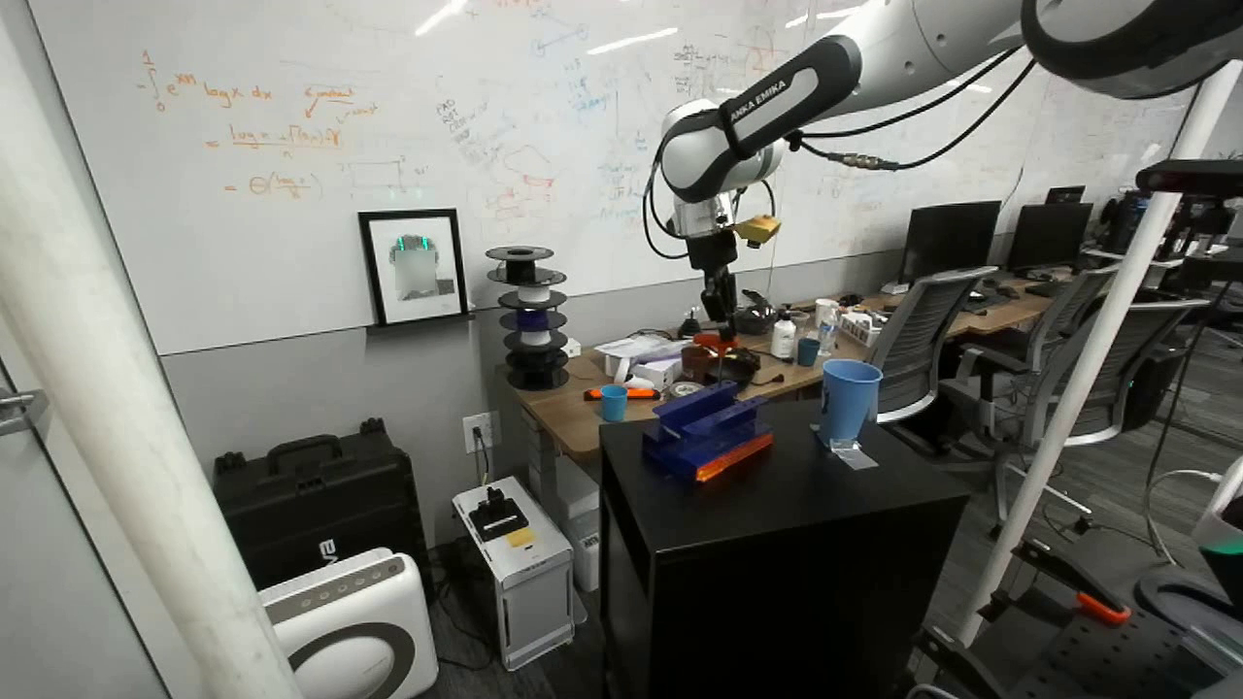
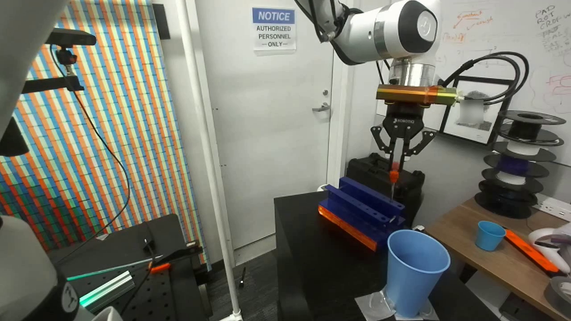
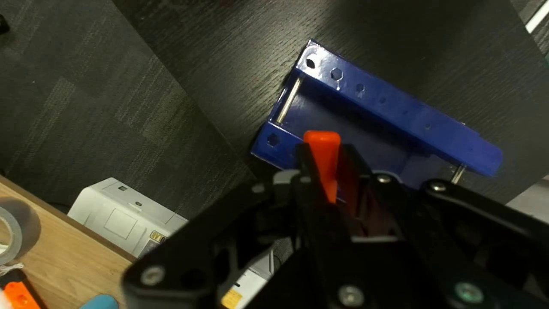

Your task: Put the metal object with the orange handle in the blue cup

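The metal object with the orange handle (image 2: 394,174) hangs upright, its thin metal shaft pointing down. My gripper (image 2: 396,166) is shut on its orange handle, which also shows between the fingers in the wrist view (image 3: 324,154). The shaft's tip is close above or at a rail of the dark blue rack (image 2: 357,209); I cannot tell whether it touches. The blue cup (image 2: 415,276) stands upright on the black cabinet, apart from the rack. It also shows in an exterior view (image 1: 845,403), and it is out of the wrist view. The cup's inside bottom is hidden.
The black cabinet (image 1: 796,515) carries the rack and cup; clear tape (image 1: 853,454) lies at the cup's base. A wooden desk (image 2: 459,227) beside it holds a small blue cup (image 2: 489,235) and clutter. A spool stack (image 2: 517,165) and a white pole (image 2: 209,160) stand around.
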Available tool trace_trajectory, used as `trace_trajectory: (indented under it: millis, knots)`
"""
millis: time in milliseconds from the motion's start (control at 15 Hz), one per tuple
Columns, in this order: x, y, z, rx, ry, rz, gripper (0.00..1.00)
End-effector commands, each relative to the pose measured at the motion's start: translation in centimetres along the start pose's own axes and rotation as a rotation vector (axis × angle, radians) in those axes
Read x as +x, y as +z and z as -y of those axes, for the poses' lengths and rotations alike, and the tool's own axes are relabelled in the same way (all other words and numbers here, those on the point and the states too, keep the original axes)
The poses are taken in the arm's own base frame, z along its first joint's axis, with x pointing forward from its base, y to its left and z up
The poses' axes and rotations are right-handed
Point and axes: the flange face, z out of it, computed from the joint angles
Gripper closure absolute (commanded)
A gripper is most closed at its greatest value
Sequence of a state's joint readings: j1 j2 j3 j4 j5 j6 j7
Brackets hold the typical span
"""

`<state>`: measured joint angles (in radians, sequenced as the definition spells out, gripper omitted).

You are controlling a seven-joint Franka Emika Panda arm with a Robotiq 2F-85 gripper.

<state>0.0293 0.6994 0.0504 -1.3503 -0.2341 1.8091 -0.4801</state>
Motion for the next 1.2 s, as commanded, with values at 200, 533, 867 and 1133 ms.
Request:
trace_trajectory:
  millis: [200,533,867,1133]
  knots:
    - [-1.4,-0.8,1.6,-0.009,-0.004,-0.024,0.57]
    - [-2.0,-0.9,1.7,-0.036,-0.017,-0.040,0.19]
    - [-1.4,-1.8,2.1,-0.014,-0.127,-0.034,0.00]
    - [-0.1,-1.4,2.4,-0.026,-0.074,-0.064,0.00]
